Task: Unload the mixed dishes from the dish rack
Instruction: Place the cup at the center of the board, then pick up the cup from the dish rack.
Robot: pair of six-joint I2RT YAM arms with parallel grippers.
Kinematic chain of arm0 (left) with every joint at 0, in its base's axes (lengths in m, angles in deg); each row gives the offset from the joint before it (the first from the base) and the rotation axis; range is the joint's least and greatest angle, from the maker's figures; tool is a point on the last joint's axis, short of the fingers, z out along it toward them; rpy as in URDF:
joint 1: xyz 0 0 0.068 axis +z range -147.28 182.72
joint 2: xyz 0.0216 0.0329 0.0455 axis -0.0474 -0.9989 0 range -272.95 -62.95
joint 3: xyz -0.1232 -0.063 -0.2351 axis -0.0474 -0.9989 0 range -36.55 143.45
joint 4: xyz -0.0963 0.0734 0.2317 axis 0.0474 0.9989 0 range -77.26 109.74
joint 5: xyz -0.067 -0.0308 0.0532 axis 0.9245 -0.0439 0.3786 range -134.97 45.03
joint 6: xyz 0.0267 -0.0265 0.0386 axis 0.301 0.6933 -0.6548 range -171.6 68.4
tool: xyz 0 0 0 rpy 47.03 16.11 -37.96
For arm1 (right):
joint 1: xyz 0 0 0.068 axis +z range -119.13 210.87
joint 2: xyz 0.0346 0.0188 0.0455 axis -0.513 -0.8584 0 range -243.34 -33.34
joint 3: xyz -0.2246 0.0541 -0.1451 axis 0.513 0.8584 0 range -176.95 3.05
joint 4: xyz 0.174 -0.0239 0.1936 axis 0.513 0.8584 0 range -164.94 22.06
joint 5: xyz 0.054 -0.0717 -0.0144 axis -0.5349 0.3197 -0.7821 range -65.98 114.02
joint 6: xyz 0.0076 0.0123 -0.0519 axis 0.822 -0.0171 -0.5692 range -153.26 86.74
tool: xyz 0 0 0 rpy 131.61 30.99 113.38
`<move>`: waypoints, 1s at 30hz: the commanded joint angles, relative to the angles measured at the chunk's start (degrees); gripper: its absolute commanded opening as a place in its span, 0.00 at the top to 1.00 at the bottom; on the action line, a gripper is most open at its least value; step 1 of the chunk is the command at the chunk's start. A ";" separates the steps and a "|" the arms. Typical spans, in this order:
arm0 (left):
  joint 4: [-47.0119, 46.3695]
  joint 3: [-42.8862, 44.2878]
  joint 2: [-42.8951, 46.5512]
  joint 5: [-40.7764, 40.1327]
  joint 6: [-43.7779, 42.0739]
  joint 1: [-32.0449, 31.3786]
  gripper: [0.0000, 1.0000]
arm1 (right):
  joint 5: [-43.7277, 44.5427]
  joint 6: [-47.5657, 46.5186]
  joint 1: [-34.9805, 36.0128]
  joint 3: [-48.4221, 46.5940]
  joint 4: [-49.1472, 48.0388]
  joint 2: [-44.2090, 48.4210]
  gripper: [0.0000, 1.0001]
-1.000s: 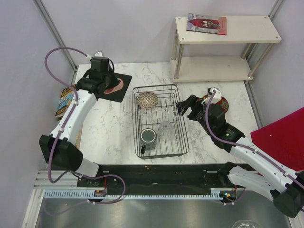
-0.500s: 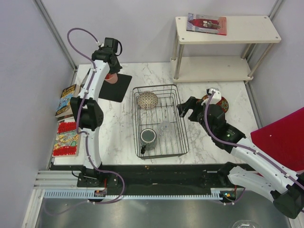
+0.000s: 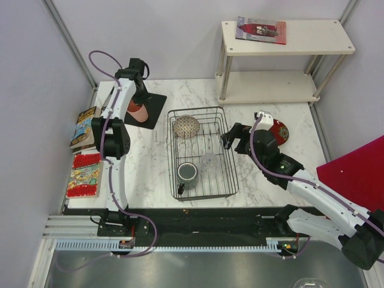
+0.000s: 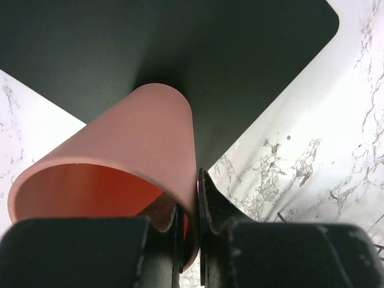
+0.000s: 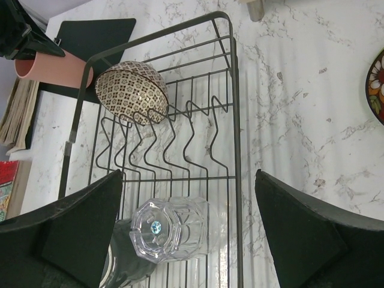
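The pink cup is tilted over the flat black mat at the back left. My left gripper is shut on its wall, one finger inside the rim and one outside; the cup fills the left wrist view. The black wire dish rack holds the speckled bowl, the dark grey mug and the clear glass. My right gripper is open above the rack's right side, behind and to the right of the glass. The red patterned plate lies on the table to the right. No lime-green plate shows.
Books lie along the table's left edge. A white two-tier shelf with a book on top stands at the back right. A red object is at the right edge.
My left arm came down, and the pink cup now hangs tilted over the mat. My right gripper stayed over the rack's right side.
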 commanded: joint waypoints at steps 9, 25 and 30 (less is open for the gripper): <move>-2.62 -4.28 2.16 1.34 0.34 -0.37 0.73 | -0.37 -0.54 0.06 -2.33 -1.46 -2.43 0.02; -9.73 -7.60 26.91 0.20 3.42 -5.89 0.26 | -6.77 -5.46 0.24 -1.80 -3.21 -5.50 0.02; -24.23 -28.56 39.66 -1.29 0.44 -14.77 0.25 | -10.84 -11.52 4.79 -3.47 -2.34 -10.69 0.02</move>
